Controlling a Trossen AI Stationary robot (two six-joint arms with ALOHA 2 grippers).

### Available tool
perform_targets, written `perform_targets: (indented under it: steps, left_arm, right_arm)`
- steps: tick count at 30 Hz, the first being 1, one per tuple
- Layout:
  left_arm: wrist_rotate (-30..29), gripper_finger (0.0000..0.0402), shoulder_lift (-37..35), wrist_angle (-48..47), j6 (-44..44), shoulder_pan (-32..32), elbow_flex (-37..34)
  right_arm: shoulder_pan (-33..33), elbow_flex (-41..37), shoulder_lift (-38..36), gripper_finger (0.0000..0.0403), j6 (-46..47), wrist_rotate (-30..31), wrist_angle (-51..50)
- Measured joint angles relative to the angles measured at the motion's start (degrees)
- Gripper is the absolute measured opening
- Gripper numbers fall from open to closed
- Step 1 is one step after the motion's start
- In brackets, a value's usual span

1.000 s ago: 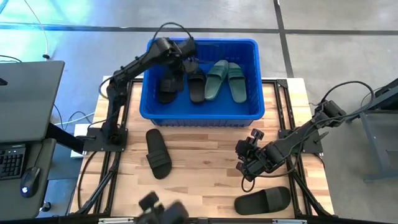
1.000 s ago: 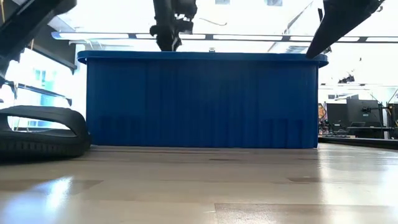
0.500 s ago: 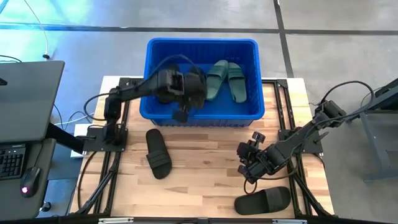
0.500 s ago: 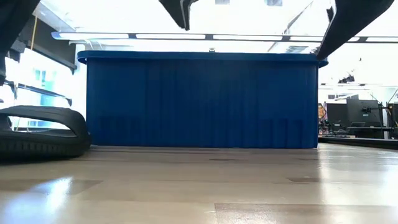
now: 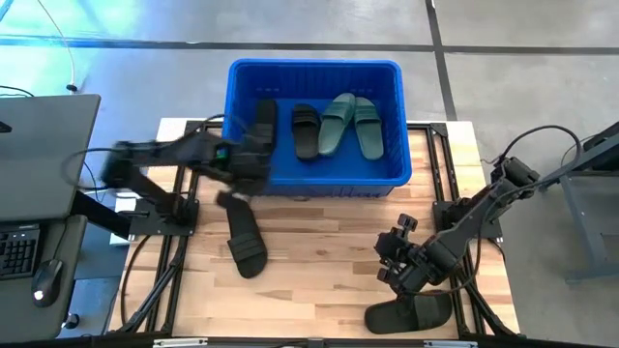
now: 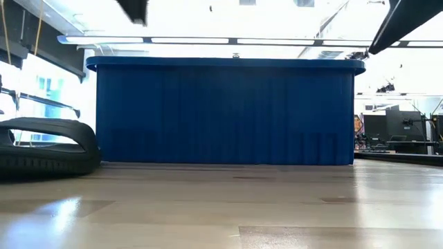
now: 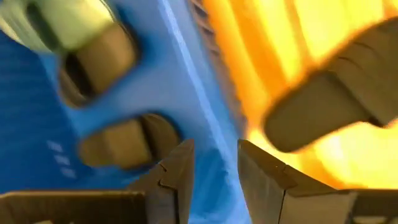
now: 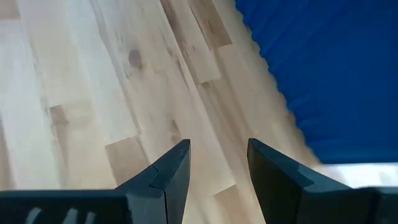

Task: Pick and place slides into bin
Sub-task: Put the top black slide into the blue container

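The blue bin (image 5: 314, 68) stands at the table's far side and holds two black slides (image 5: 263, 121) (image 5: 305, 130) and two green slides (image 5: 350, 124). A black slide (image 5: 245, 237) lies flat at the near left and shows in the low view (image 6: 45, 145). Another black slide (image 5: 411, 311) lies by the near right edge. My left gripper (image 5: 240, 182) is open and empty just in front of the bin's near left wall, above the left slide's far end. My right gripper (image 5: 395, 249) is open and empty, above the table just beyond the right slide.
The bin's near wall (image 6: 225, 114) fills the middle of the low view. Bare wood (image 5: 319, 251) lies between the two slides on the table. A desk with a keyboard (image 5: 39, 193) stands off the table's left edge.
My left gripper has swung from above the bin's far left part across its near wall to the table's left, toward the near edge. My right gripper has gone toward the near edge, closer to the black slide at the near right.
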Motion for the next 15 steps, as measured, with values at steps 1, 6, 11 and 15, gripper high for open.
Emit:
perform_targets:
  steps: [1, 6, 11, 15]
  left_arm:
    - [1.1, 0.0108, -3.5, 1.6, -2.0, -0.2, -4.6]
    - [9.6, 0.011, -19.6, 17.8, -8.0, -4.0, -26.0]
    - [20.8, 0.011, -28.8, 33.6, -17.2, -12.9, -41.5]
    - [24.0, 0.011, -29.7, 43.8, -22.7, -19.5, -50.3]
  right_arm:
    - [0.0, 0.0, 0.0, 0.0149, -1.1, 0.6, 0.0]
    - [-1.3, 0.0, 0.0, 0.0149, -3.4, 3.0, 0.4]
    - [-2.9, 0.0, 0.0, 0.0149, -3.8, 2.8, 0.3]
    - [-4.2, 0.0, 0.0, 0.0149, -6.6, 2.8, 0.4]
